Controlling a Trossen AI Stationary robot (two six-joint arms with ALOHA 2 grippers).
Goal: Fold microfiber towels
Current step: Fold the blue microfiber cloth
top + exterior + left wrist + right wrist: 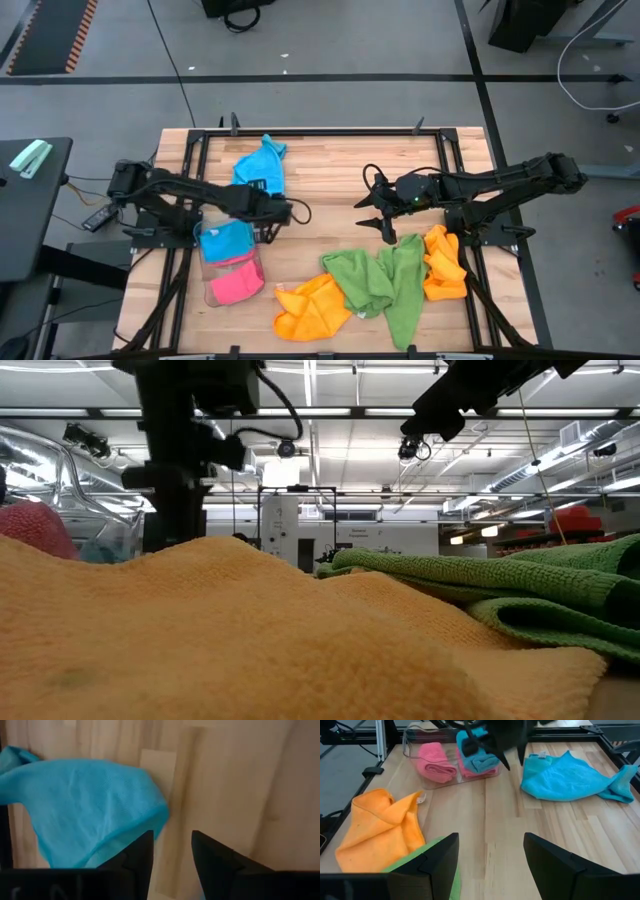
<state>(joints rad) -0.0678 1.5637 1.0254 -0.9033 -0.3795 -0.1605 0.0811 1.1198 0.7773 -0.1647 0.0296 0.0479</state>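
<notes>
A loose sky-blue towel (262,165) lies spread on the wood toward the far edge, also seen in the left wrist view (85,805) and the right wrist view (570,777). My left gripper (294,212) hovers beside its near end, open by a narrow gap (172,855) with bare wood between the fingers. In the clear tray (215,295) sit a folded blue towel (477,755) and a rolled pink one (437,762). Near the front edge lie an orange towel (312,308), a green towel (380,280) and a second orange one (443,265). My right gripper (376,218) waits open above the table's middle.
A dark metal frame (320,131) borders the table's far side and runs down both sides. Bare wood (330,180) stretches between the two grippers. In the low view the orange towel (220,640) and the green towel (480,585) fill the foreground.
</notes>
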